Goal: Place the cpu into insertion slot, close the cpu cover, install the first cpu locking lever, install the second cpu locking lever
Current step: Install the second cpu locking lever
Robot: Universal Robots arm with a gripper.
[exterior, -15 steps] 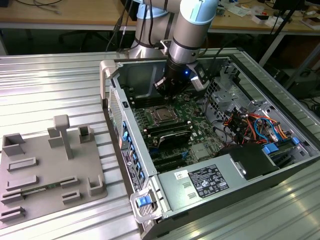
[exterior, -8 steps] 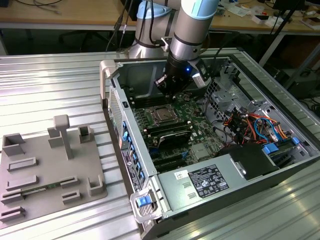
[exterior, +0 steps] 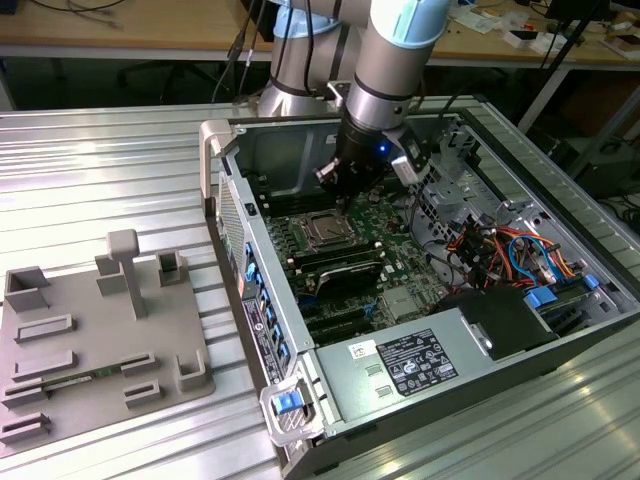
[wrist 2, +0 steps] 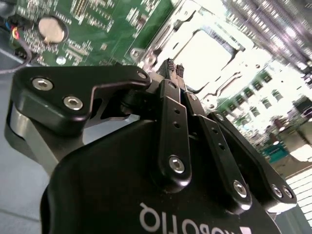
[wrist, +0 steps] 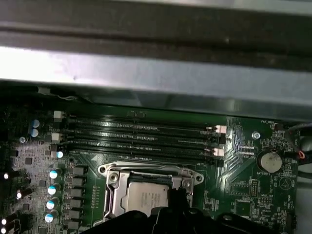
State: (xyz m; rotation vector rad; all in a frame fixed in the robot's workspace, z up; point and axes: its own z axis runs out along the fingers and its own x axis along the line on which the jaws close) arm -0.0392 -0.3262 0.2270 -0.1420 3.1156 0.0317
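Observation:
Inside the open computer case, the insertion slot (exterior: 325, 232) sits on the green board. The cpu (wrist: 145, 198) lies in it, its silver-grey top showing through the window of the cpu cover (wrist: 111, 194), which lies flat over it. In the second wrist view the cpu (wrist 2: 210, 52) and the cover's frame (wrist 2: 157, 43) are glaring bright. My gripper (exterior: 343, 196) hangs just above the slot's far edge. Its black fingertips (wrist 2: 170, 66) are pressed together with nothing between them, right at the cover's rim. From the first wrist view the gripper (wrist: 177, 194) overlaps the cover's corner.
Long black memory slots (wrist: 141, 134) run beside the socket, and a coin cell (wrist: 269, 161) sits on the board. A grey power supply box (exterior: 400, 365) and coloured cables (exterior: 510, 250) fill the case's near side and the exterior view's right. A grey fixture plate (exterior: 90, 340) lies outside the case.

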